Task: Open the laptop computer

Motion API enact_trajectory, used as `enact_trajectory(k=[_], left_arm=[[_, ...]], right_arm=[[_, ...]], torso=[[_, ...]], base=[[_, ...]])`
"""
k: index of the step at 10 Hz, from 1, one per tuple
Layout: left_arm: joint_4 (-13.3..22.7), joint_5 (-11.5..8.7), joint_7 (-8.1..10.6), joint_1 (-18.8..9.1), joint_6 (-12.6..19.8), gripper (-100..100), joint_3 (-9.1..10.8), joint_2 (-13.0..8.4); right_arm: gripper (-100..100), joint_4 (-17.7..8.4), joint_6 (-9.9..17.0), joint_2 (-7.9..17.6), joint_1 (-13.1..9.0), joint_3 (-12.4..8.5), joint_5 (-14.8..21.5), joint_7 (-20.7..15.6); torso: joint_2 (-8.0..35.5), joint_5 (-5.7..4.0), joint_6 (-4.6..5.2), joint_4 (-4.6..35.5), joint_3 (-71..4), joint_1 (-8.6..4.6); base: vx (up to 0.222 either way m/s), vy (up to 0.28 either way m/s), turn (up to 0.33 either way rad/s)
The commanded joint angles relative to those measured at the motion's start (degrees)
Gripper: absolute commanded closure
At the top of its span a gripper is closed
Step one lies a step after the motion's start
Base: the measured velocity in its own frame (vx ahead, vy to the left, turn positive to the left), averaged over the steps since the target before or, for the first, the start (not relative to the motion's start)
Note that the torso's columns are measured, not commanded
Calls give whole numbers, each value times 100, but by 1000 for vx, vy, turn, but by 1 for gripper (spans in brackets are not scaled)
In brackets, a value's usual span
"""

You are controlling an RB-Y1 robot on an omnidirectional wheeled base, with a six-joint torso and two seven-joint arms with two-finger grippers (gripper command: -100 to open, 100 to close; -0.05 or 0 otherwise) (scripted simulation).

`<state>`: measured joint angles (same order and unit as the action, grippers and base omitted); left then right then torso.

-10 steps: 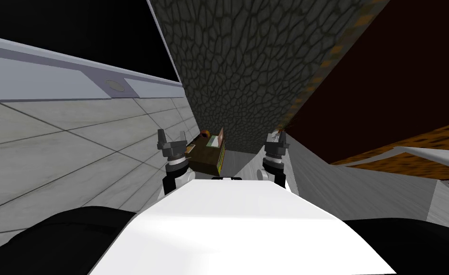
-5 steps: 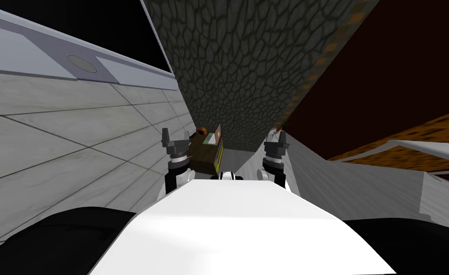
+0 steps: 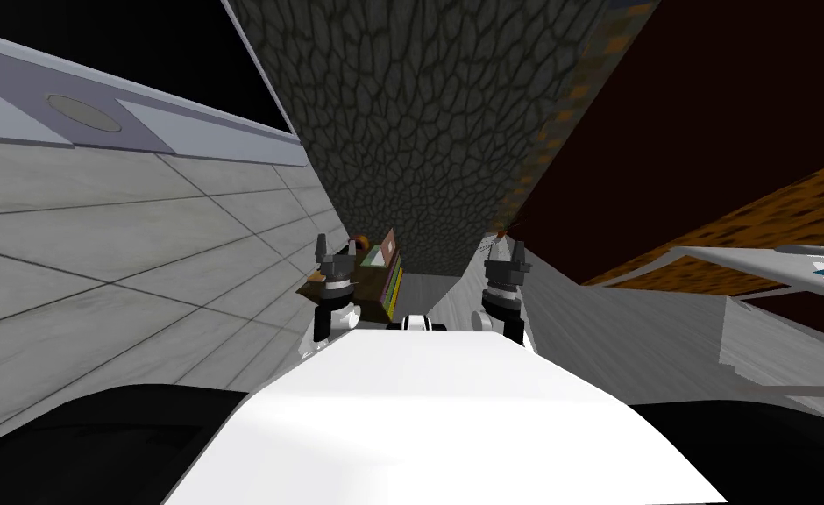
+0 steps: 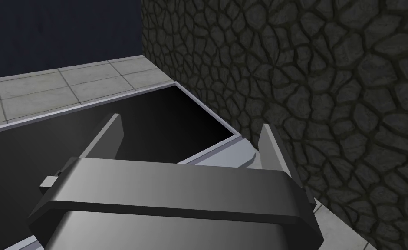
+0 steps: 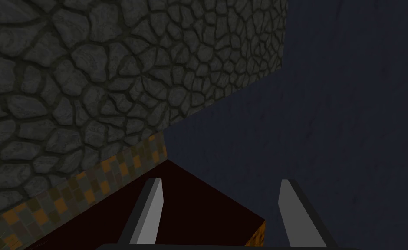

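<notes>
My left gripper (image 4: 190, 123) and right gripper (image 5: 221, 181) stood spread and empty near the desk (image 3: 371, 285); its laptop (image 3: 384, 252) I judged light, stiff-hinged, the lid's front edge the best hold.

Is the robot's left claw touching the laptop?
Apart. In the left wrist view the left claw is open with nothing against its fingers; in the head view the laptop sits beyond it on the desk.
</notes>
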<state>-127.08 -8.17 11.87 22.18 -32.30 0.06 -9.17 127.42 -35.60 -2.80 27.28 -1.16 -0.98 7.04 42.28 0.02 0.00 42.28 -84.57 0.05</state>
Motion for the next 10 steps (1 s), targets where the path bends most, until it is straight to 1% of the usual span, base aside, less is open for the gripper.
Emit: enact_trajectory(k=[1,5,10], left_arm=[[323,-99,225,-336,205,-100,42,-114],[899,-254,552,-851,495,-100,94,-269],[1680,-495,896,-1388,927,-100,191,-463]], right_arm=[[0,0,0,0,0,0,0,0],[0,0,0,0,0,0,0,0],[0,0,0,1,0,-1,0,0]], torso=[[2,-1,0,0,0,-4],[-2,-2,-1,0,-1,-3],[0,-1,0,0,0,0]], base=[[5,-141,-85],[-3,-151,-110],[14,-92,-102]])
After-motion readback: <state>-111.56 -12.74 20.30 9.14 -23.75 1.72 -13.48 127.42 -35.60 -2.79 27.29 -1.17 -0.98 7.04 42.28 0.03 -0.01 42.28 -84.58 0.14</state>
